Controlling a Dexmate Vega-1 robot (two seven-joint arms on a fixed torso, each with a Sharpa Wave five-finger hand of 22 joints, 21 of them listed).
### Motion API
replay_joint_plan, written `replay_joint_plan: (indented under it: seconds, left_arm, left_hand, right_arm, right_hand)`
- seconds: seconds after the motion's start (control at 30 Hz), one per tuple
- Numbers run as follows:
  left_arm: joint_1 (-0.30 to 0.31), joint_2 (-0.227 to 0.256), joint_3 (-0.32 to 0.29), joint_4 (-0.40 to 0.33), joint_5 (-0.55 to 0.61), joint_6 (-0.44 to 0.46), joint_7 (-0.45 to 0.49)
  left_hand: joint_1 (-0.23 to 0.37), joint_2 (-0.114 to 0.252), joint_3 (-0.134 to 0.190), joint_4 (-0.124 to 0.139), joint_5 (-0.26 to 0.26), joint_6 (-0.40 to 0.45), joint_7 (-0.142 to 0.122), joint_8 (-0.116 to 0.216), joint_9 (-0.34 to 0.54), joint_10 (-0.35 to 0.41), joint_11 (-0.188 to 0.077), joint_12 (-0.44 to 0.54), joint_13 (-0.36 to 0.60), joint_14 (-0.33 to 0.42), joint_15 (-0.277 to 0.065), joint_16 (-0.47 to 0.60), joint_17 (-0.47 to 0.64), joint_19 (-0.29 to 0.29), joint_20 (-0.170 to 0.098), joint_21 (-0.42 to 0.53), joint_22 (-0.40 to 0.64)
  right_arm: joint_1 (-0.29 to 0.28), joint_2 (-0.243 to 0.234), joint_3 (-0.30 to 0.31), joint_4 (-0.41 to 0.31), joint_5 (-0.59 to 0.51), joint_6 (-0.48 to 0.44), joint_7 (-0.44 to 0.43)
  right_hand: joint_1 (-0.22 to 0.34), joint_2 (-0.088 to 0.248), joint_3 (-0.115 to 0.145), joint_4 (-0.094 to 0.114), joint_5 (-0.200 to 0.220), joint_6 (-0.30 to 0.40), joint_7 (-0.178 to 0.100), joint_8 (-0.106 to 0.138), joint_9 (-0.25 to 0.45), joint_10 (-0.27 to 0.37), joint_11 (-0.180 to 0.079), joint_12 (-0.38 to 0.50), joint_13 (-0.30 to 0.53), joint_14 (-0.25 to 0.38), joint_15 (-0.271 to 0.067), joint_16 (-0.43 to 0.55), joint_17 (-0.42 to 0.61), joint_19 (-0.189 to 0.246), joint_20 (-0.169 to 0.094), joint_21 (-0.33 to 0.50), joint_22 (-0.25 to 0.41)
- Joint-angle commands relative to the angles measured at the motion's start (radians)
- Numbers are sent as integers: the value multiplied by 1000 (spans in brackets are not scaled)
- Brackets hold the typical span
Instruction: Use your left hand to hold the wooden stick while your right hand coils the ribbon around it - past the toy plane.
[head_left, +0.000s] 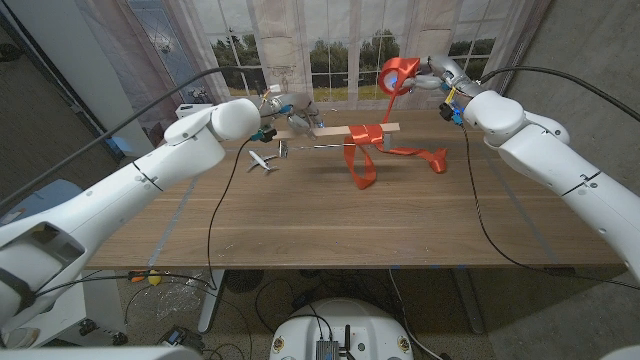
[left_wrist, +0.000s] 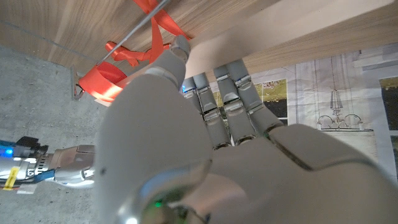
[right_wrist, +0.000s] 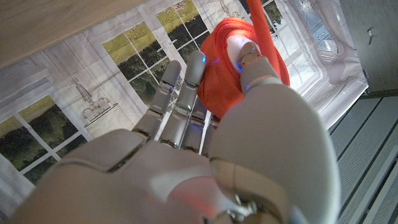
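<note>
Over wooden table (head_left: 300, 220), red ribbon (head_left: 365, 150) coiled around pale stick (head_left: 335, 129).

Toy plane (head_left: 262, 159) lies near the stick (head_left: 340, 130); table's (head_left: 330, 225) near half lies open.

The wooden table (head_left: 330, 225) carries a toy plane (head_left: 262, 160) just below the left hand (head_left: 285, 112), ribbon (head_left: 425, 156) trailing nearer the right hand (head_left: 440, 78).

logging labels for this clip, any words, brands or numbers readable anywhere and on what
None can be read.
The red ribbon, wooden stick and toy plane show no print.
The window backdrop shows panes and trees, no lettering.
The right hand and left hand show no marks.
</note>
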Motion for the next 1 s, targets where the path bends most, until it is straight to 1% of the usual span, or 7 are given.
replay_joint_plan:
  seconds: [0.03,0.2,0.5,0.67,0.8,1.0]
  left_arm:
    - [-32,-27,68,11,167,79,21]
    - [-31,-44,79,23,226,95,46]
    - [-15,-73,78,50,301,93,121]
    - [6,-91,74,60,349,90,193]
    - [27,-109,60,72,361,77,255]
    - [63,-136,47,84,409,65,382]
  left_hand:
    - [9,13,115,29,45,15,-2,2,138,35,-26,-1,2,140,-243,5,5,-5,-80,6,4]
    - [10,13,115,29,45,16,-2,-1,140,34,-25,-3,3,140,-244,4,7,-6,-80,8,4]
    - [10,12,115,29,45,20,-4,-4,140,38,-27,-5,5,144,-245,4,7,-7,-80,11,4]
    - [9,12,115,30,44,22,-4,-6,141,38,-27,-6,6,147,-245,4,8,-7,-81,14,4]
    - [8,12,115,30,44,23,-6,-8,140,39,-29,-8,6,151,-245,4,6,-7,-81,16,4]
    - [8,12,115,30,44,26,-6,-11,140,43,-29,-9,6,157,-245,3,5,-6,-82,19,4]
  right_arm:
    - [-2,-12,1,-66,-58,24,18]
    - [-28,-19,19,-101,-79,26,-4]
    - [-103,-41,69,-165,-100,41,-40]
    - [-161,-52,105,-203,-98,37,-66]
    - [-211,-57,133,-234,-98,33,-91]
    - [-278,-66,168,-272,-98,20,-119]
  right_hand:
    - [-6,58,40,43,-5,206,61,4,13,230,-13,298,179,1,-33,-4,-2,-1,1,10,3]
    - [-6,57,43,41,-6,208,60,4,12,233,-15,298,176,3,-34,-6,-2,-2,1,11,2]
    - [-7,52,47,38,-7,211,60,6,12,236,-14,300,176,8,-33,-9,0,2,2,15,2]
    - [-8,48,51,37,-6,214,63,8,11,241,-12,301,173,14,-33,-14,-1,2,4,16,2]
    - [-8,45,55,35,-6,217,64,9,12,243,-13,304,176,21,-33,-15,1,9,6,19,1]
    - [-8,35,63,31,-3,224,67,13,14,250,-12,307,175,32,-29,-21,3,17,8,24,1]
